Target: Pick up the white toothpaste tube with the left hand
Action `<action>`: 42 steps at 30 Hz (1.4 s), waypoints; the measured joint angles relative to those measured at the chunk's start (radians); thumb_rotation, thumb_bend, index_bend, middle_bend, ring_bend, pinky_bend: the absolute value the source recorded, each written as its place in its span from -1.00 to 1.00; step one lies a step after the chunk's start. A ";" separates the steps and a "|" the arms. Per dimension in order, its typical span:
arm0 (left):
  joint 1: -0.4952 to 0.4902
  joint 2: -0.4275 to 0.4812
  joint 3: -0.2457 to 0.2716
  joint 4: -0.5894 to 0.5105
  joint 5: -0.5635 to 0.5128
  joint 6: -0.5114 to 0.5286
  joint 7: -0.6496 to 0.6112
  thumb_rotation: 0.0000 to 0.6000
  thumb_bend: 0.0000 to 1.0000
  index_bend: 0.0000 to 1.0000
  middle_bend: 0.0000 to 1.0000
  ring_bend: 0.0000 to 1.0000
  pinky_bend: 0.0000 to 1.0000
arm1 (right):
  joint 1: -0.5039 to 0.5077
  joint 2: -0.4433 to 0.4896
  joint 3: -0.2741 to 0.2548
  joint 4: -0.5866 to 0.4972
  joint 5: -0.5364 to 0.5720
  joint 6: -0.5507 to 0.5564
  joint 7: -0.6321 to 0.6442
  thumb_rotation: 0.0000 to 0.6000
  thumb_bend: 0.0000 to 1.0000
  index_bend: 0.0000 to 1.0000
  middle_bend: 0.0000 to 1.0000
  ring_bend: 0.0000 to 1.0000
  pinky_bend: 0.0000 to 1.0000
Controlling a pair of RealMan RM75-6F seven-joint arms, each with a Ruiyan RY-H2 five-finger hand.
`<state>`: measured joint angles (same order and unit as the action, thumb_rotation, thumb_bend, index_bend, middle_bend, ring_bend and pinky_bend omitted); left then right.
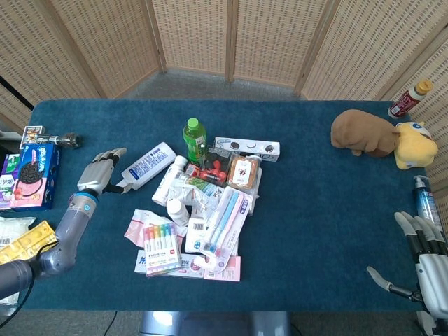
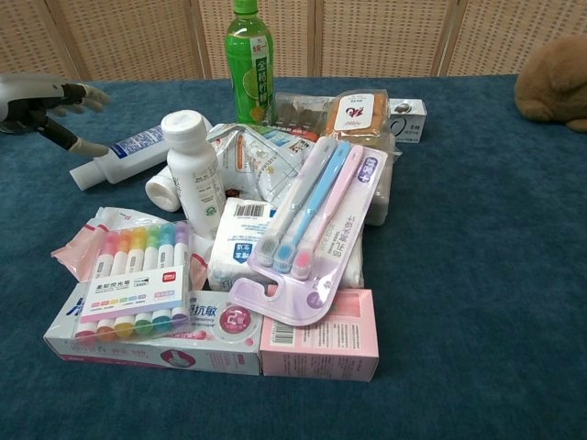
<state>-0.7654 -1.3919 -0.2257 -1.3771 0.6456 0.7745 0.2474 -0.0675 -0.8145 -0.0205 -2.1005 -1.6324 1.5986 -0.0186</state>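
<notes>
The white toothpaste tube with blue print lies flat just right of the left hand, cap toward it. That hand's fingers are spread, holding nothing. The right hand, well apart, is spread too.

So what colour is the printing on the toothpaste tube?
Blue on the white toothpaste tube, clearest in the chest view.

The left hand is hovering with fingers spread just beside the cap end of the white toothpaste tube, which is lying on the blue tablecloth; the right hand is resting open at the table's edge
</notes>
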 measured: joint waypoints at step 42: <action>-0.015 -0.148 -0.083 0.153 0.070 0.078 -0.145 1.00 0.22 0.10 0.02 0.22 0.55 | -0.056 0.028 -0.016 0.019 -0.031 0.065 0.131 0.21 -0.56 -1.00 -1.00 -1.00 -1.00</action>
<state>-0.7806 -1.5395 -0.3087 -1.2243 0.7154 0.8529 0.1021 -0.1237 -0.7863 -0.0362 -2.0819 -1.6637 1.6641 0.1126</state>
